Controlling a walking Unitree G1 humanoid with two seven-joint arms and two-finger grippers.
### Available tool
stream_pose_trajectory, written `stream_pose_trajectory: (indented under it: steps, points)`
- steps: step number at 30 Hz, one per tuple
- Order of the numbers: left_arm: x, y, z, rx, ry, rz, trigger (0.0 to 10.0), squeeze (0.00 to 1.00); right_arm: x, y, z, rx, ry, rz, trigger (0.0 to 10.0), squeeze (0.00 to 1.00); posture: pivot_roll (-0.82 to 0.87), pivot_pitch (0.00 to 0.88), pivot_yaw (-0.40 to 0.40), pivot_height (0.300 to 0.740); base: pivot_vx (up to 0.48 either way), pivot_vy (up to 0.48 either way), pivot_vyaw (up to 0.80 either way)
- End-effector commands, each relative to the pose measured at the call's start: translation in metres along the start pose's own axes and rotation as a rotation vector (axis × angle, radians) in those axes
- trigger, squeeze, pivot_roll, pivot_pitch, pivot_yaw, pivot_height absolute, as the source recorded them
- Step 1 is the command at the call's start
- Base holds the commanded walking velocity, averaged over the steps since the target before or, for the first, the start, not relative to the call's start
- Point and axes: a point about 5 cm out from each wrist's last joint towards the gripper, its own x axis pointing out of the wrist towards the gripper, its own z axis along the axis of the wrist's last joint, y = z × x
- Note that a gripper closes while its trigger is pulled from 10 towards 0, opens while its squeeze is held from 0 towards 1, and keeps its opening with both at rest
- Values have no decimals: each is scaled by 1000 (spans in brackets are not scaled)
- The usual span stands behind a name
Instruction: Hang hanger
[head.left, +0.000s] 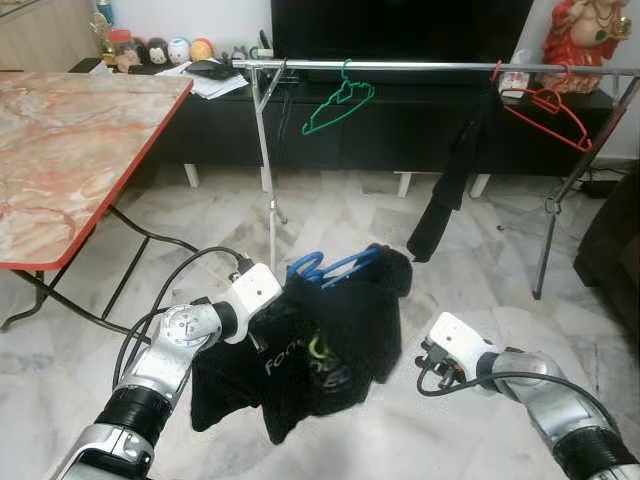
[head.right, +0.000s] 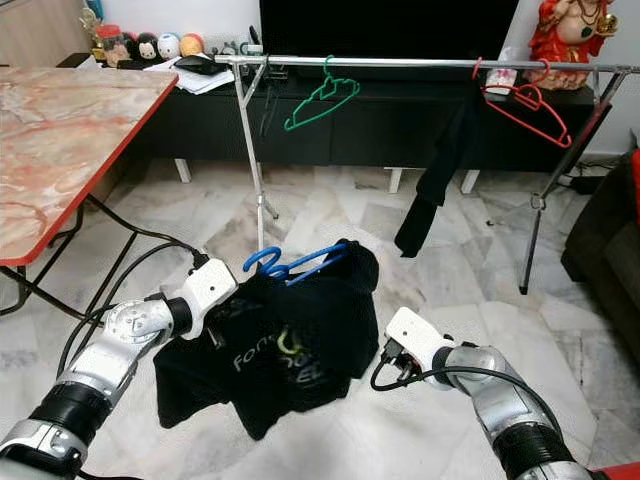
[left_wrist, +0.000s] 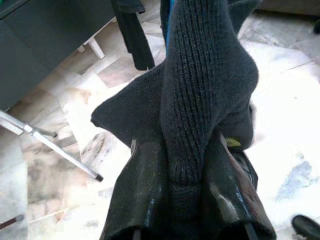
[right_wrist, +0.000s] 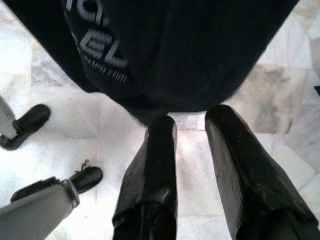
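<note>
Blue plastic is what you see of the hanger (head.left: 330, 266): its hook and one shoulder poke out of the top of a black garment (head.left: 320, 345) with pale lettering, hanging above the marble floor (head.left: 470, 290), near you and well short of the rail (head.left: 440, 67). Your left gripper (left_wrist: 187, 200) has its fingers pinched on a dark knit fold of that garment. Your right gripper (right_wrist: 192, 135) sits just right of the cloth, fingers spread, touching nothing.
</note>
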Motion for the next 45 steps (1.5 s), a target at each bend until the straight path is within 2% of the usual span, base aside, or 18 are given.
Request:
stream_pose_trajectory:
  steps: [1, 3, 4, 10, 11, 12, 19, 20, 21, 28, 32, 33, 34, 35, 36, 37, 41, 45]
  points:
    - [-1, 7, 7, 71, 0, 8, 10000, 0, -5, -5, 0, -21, 15, -13, 10000, 1000, -85, 0, -49, 740, 0, 0, 0]
    - [-1, 7, 6, 77, 9, 6, 10000, 0, -6, -6, 0, -21, 18, -22, 10000, 1000, -85, 0, -49, 740, 0, 0, 0]
    - [-3, 4, 4, 75, 7, -31, 10000, 0, -9, -14, -1, -30, 38, -74, 10000, 1000, -86, 0, -49, 740, 0, 0, 0]
    - [-9, -5, 0, 82, 19, -141, 10000, 0, -11, -24, 4, 71, -5, -147, 10000, 1000, -84, 0, -50, 740, 0, 0, 0]
    - [-9, -7, 0, 76, 17, -164, 10000, 0, -10, -23, 8, 96, -34, -136, 10000, 565, -84, 0, -50, 740, 0, 0, 0]
    - [-9, -8, 0, 75, 17, -169, 10000, 0, -9, -21, 10, 107, -47, -124, 10000, 0, -84, 0, -50, 740, 0, 0, 0]
    - [-8, -11, 2, 66, 6, -189, 10000, 0, -5, -13, 16, 172, -108, -66, 10000, 0, -84, 3, -52, 740, 0, 0, 0]
    - [-8, -12, 3, 64, 4, -194, 10000, 0, -5, -12, 18, 180, -120, -52, 10000, 816, -85, 0, -52, 740, 0, 0, 0]
    - [-8, -12, 3, 63, 3, -195, 10000, 0, -5, -11, 18, 180, -123, -49, 10000, 1000, -85, 0, -52, 740, 0, 0, 0]
    - [-8, -14, 3, 58, 2, -209, 10000, 0, -16, -24, 11, 180, -93, -110, 10000, 1000, -85, 0, -53, 740, 0, 0, 0]
    - [-7, -15, 2, 54, 2, -212, 10000, 0, -22, -30, 15, 204, -127, -138, 10000, 1000, -91, 0, -53, 740, 0, 0, 0]
    - [-7, -16, 2, 53, 1, -213, 10000, 0, -22, -30, 15, 206, -134, -135, 10000, 914, -90, 0, -53, 740, 0, 0, 0]
    - [-6, -17, 3, 51, -2, -215, 10000, 0, -20, -27, 18, 214, -154, -124, 10000, 78, -88, 0, -54, 740, 0, 0, 0]
    - [-5, -18, 3, 50, -3, -216, 10000, 0, -18, -26, 19, 219, -161, -119, 10000, 78, -88, 0, -54, 740, 0, 0, 0]
    - [-5, -18, 3, 50, -4, -216, 10000, 0, -17, -25, 20, 221, -167, -115, 10000, 0, -88, 0, -54, 740, 0, 0, 0]
    - [-4, -19, 3, 48, -4, -216, 10000, 0, -11, -19, 22, 233, -187, -94, 10000, 0, -86, 0, -55, 740, 0, 0, 0]
    - [-4, -19, 3, 42, -5, -217, 10000, 0, -4, -10, 23, 241, -195, -51, 10000, 0, -78, 0, -58, 740, 0, 0, 0]
    - [-6, -20, 2, 38, -3, -219, 10000, 0, -2, -7, 23, 244, -194, -44, 10000, 0, -78, 0, -58, 740, 0, 0, 0]
